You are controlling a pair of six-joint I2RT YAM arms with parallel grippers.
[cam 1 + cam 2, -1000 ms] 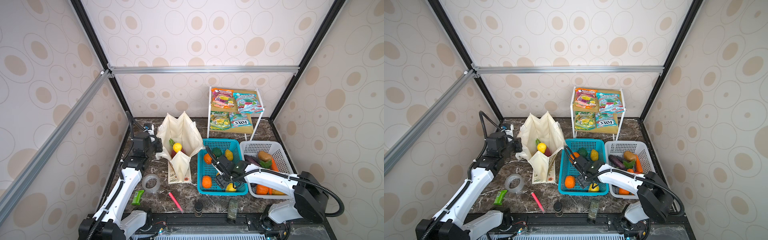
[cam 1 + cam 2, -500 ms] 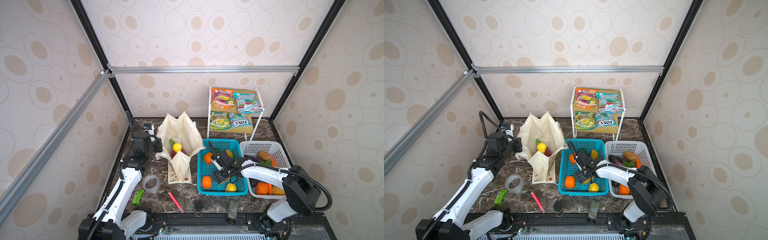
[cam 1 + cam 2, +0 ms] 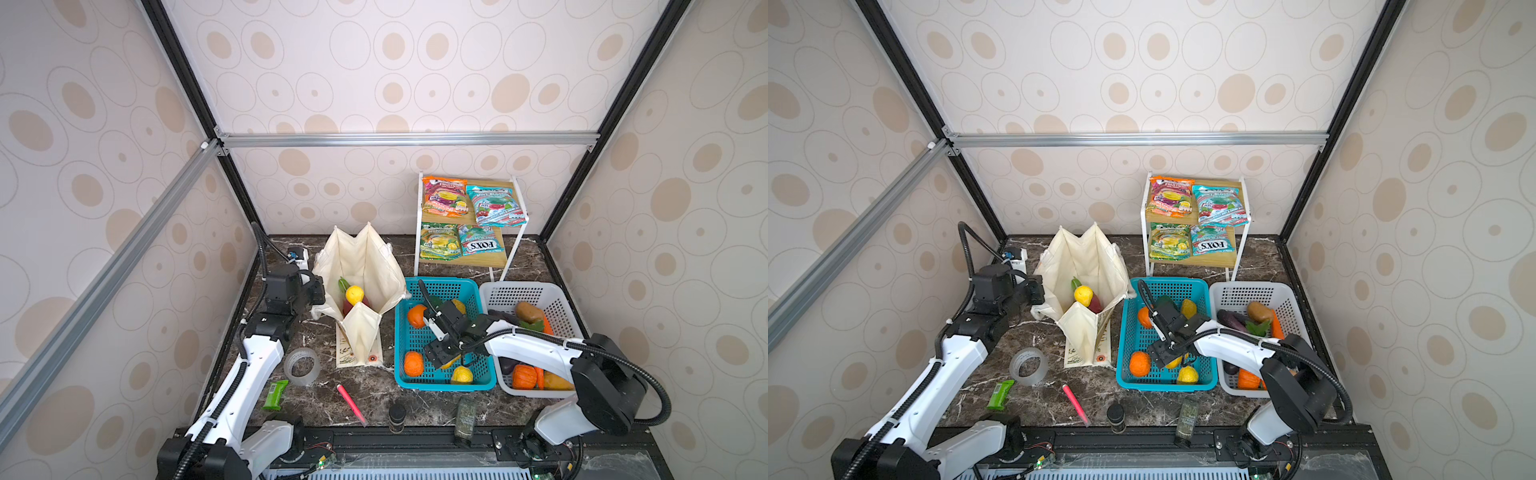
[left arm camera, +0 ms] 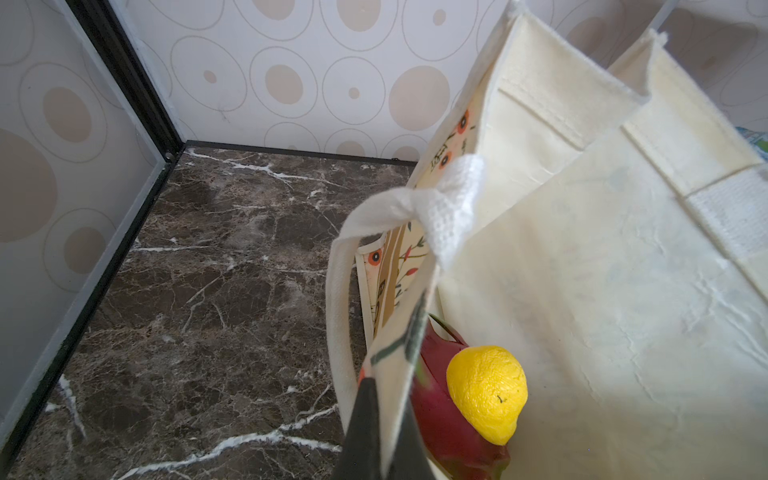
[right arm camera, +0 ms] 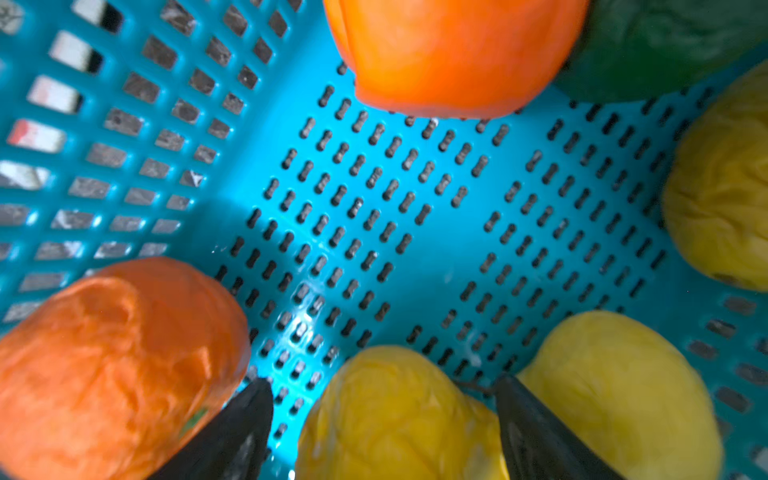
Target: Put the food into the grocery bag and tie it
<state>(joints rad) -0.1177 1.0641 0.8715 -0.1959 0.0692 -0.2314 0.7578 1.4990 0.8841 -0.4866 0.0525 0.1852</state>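
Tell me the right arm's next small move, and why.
Probably close the right pincer. It is open, and its fingers straddle a yellow fruit on the floor of the turquoise basket, with an orange fruit close beside one finger. The left pincer pinches the rim of the grocery bag, holding its mouth open for the drop.

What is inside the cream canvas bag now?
Inside the grocery bag a yellow citrus rests against a pink dragon fruit. The bag's wall and these two fruits cover the bottom, so anything deeper is hidden.

cream floral bag (image 3: pixel 365 266), turquoise basket (image 3: pixel 440 384), white basket (image 3: pixel 523 293), brown marbled tabletop (image 3: pixel 324 399)
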